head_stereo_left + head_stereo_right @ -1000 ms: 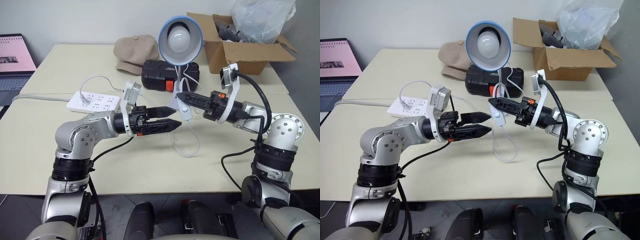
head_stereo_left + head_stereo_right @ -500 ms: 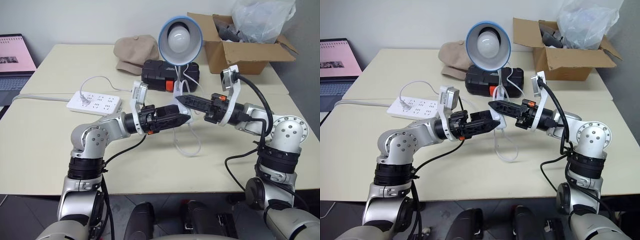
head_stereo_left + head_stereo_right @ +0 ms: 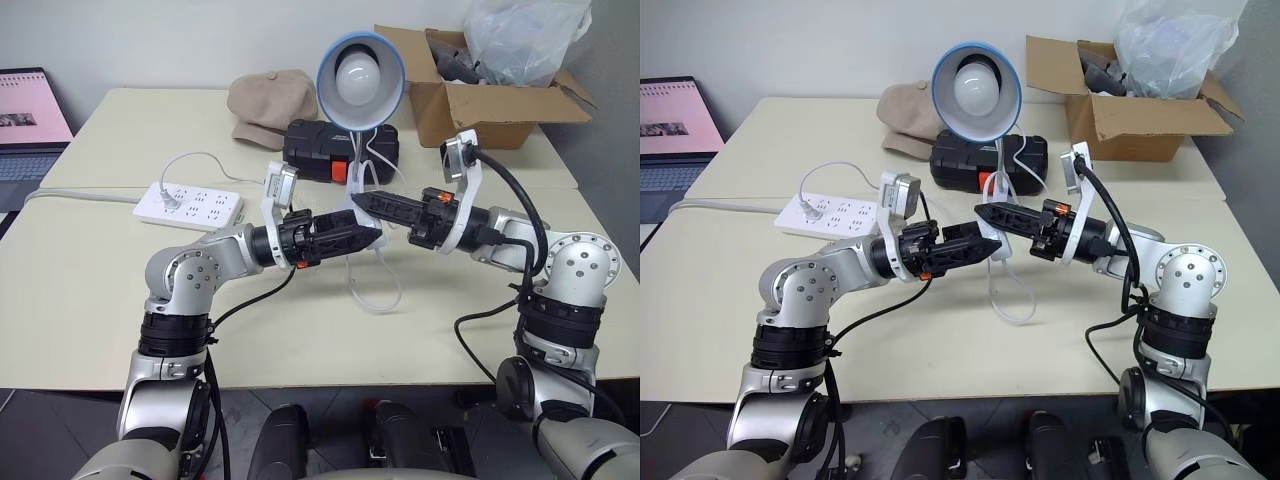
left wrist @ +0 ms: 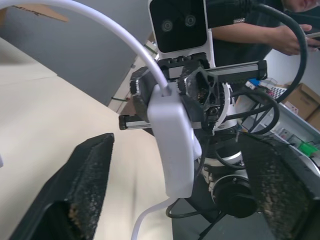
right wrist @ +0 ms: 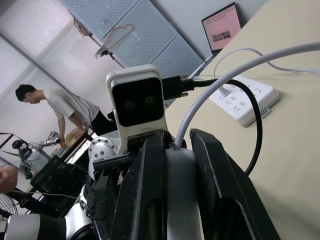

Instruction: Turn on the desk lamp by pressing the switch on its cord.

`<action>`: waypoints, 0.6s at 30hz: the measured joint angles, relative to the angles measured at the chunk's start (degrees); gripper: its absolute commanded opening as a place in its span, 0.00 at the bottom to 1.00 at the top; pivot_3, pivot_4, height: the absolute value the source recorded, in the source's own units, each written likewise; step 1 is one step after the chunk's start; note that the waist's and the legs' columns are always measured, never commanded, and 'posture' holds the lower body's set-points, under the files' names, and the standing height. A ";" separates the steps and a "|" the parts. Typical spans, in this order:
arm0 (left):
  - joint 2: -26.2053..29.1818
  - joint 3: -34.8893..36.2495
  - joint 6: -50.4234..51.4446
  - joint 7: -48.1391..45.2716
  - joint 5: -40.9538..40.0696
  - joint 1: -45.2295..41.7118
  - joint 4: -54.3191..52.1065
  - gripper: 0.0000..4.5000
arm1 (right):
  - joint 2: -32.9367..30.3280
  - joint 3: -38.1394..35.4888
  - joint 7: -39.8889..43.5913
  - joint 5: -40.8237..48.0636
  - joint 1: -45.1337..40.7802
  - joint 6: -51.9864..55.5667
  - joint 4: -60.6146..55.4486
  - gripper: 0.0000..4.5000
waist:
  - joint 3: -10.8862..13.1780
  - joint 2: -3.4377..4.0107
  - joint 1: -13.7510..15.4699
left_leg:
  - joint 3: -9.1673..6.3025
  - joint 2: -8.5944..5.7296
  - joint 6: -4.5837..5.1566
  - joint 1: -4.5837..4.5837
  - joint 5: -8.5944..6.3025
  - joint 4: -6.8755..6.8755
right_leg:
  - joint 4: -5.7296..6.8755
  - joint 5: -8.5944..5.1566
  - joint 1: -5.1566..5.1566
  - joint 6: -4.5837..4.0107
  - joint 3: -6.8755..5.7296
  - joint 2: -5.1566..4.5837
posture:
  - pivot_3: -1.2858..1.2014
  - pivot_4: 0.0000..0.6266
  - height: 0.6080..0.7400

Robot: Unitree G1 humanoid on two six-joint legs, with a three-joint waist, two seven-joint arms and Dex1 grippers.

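Observation:
The desk lamp (image 3: 360, 80) stands at mid table, its blue shade and white bulb facing me, the bulb dark. In front of it my right gripper (image 3: 364, 201) points left and is shut on the switch (image 5: 180, 175), a small white block, and holds it above the table. My left gripper (image 3: 352, 238) points right and meets it there. It is open, its black fingers (image 4: 90, 175) on either side of the switch (image 4: 172, 145) with gaps both sides. The thin white cord (image 3: 376, 296) hangs from the switch in a loop onto the table.
A white power strip (image 3: 190, 203) lies at left and a black case (image 3: 320, 148) behind the lamp's base. A tan cap (image 3: 270, 100) and an open cardboard box (image 3: 480, 100) sit at the back, a laptop (image 3: 30, 120) at far left. A person (image 5: 55, 107) stands beyond.
My left arm has swung right, bringing its open fingers around the switch. The right gripper has kept still, holding the switch.

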 measured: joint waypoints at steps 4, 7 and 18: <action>-1.07 -0.43 0.00 -0.55 0.02 0.00 0.06 0.58 | -0.31 0.36 -0.80 1.43 0.13 -0.18 -0.16 0.09 | 0.00 0.00 0.01 | 0.00 0.00 0.00 -0.01 0.00 0.00 | -0.01 0.00 0.00 0.00 0.00 0.00 | 0.52 0.24 1.00; -1.23 -0.79 -0.02 -1.25 0.22 0.00 0.82 0.46 | -0.78 0.81 -1.15 2.08 0.13 -0.59 -0.41 0.09 | 0.00 0.00 0.01 | -0.01 0.01 0.00 -0.01 0.00 0.00 | -0.01 0.00 0.00 0.00 0.00 0.01 | 0.52 0.24 1.00; -1.24 -1.91 -0.13 -2.93 1.09 0.05 0.90 0.09 | -2.01 1.94 -2.32 4.60 0.14 -2.47 -0.43 0.09 | 0.00 0.00 0.02 | -0.02 0.00 0.00 -0.01 0.00 -0.01 | -0.03 0.00 0.00 0.01 0.00 0.02 | 0.52 0.24 1.00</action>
